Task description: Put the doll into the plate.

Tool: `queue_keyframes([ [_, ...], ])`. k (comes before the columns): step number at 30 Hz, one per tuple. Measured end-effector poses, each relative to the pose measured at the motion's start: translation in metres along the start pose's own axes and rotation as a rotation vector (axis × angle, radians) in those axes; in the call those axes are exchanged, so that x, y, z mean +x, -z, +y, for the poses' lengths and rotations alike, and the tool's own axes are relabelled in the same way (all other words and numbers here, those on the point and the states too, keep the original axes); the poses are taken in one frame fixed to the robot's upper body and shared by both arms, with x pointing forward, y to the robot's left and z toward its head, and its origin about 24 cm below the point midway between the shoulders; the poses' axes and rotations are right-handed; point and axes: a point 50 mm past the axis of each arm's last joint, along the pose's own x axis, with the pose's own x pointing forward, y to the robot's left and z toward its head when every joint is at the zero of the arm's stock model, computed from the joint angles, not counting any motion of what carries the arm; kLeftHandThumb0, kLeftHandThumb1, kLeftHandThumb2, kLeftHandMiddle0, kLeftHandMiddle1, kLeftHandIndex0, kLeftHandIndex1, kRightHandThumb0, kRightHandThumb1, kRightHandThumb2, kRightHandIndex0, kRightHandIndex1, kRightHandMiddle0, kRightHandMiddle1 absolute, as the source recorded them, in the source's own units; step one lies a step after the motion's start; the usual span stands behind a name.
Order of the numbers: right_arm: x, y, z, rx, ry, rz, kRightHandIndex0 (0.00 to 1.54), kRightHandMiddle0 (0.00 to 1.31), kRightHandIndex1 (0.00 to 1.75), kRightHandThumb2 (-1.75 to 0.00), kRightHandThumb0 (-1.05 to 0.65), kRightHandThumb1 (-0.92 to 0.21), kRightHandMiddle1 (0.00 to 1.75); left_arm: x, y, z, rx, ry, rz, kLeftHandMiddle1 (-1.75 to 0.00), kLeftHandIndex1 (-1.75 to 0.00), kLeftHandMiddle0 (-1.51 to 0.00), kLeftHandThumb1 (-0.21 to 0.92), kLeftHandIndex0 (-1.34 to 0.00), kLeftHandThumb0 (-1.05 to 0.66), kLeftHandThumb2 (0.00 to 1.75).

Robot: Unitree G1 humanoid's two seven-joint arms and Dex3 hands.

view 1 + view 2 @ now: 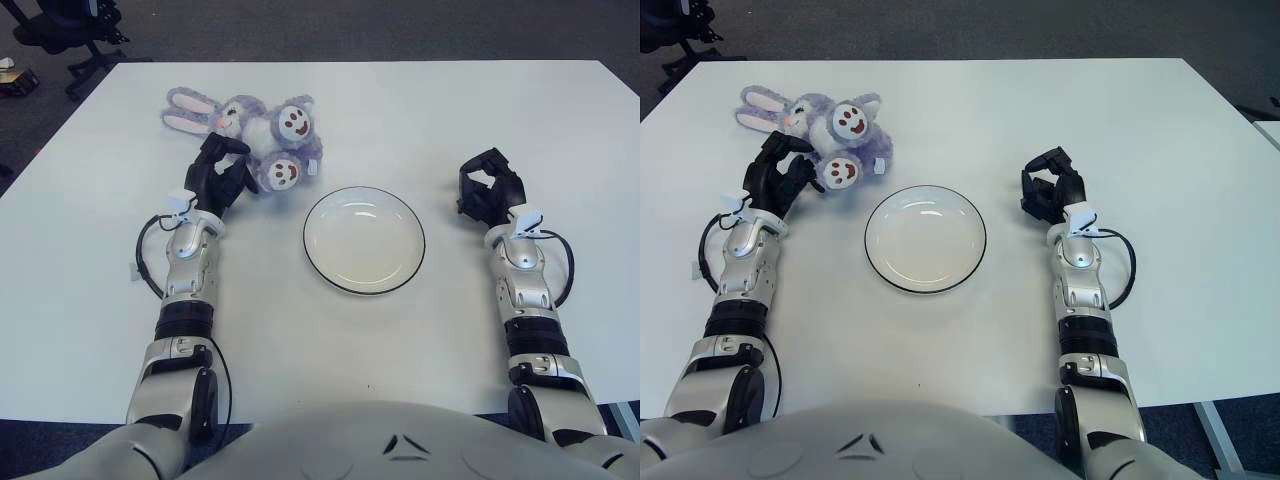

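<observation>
my left hand [222, 172] covers the near side of the doll [262, 132], so i cannot tell whether my fingers grip it.

Doll [255, 135] fuzzy lilac plush cloth; plate [364, 239] beside it glossy white ceramic-looking with dark rim; table [420, 110] under plate smooth matt white; both hands [220, 175] [488, 190] matt black plastic, forearms silver metallic.

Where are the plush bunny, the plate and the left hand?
plush bunny [262, 128], left eye view, on its purple belly.
plate [364, 288], left eye view, on the near dark rim.
left hand [222, 172], left eye view, on the black fingers at the bunny's near side.
</observation>
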Motion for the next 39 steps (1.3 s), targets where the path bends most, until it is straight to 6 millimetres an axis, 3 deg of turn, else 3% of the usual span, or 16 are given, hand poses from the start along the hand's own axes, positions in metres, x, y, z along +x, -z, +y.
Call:
queue_keyframes([
  [6, 0.0001, -0.0001, 0.0004, -0.004, -0.001, 0.000, 1.03, 0.36, 1.75, -0.83, -0.39, -0.68, 1.74, 0.0000, -0.0001, 0.0006, 0.015, -0.015, 0.001, -1.75, -1.54, -0.97, 0.92, -0.41, -0.35, 0.32],
  [11, 0.0002, -0.0002, 0.0012, -0.006, 0.000, -0.001, 1.03, 0.36, 1.75, -0.83, -0.39, -0.68, 1.74, 0.0002, -0.0021, 0.0020, 0.108, -0.069, -0.019, -1.75, -1.56, -0.77, 0.92, -0.38, -0.35, 0.34],
  [15, 0.0004, -0.0004, 0.0021, -0.009, 0.000, -0.002, 1.03, 0.36, 1.75, -0.84, -0.39, -0.68, 1.74, 0.0005, -0.0050, 0.0021, 0.175, -0.101, -0.051, -1.75, -1.57, -0.72, 0.92, -0.38, -0.35, 0.35],
  [39, 0.0007, -0.0008, 0.0038, -0.019, -0.002, -0.004, 1.03, 0.37, 1.75, -0.81, -0.38, -0.68, 1.72, 0.0010, -0.0091, 0.0023, 0.229, -0.128, -0.117, -1.68, -1.56, -0.73, 0.92, -0.38, -0.35, 0.35],
])
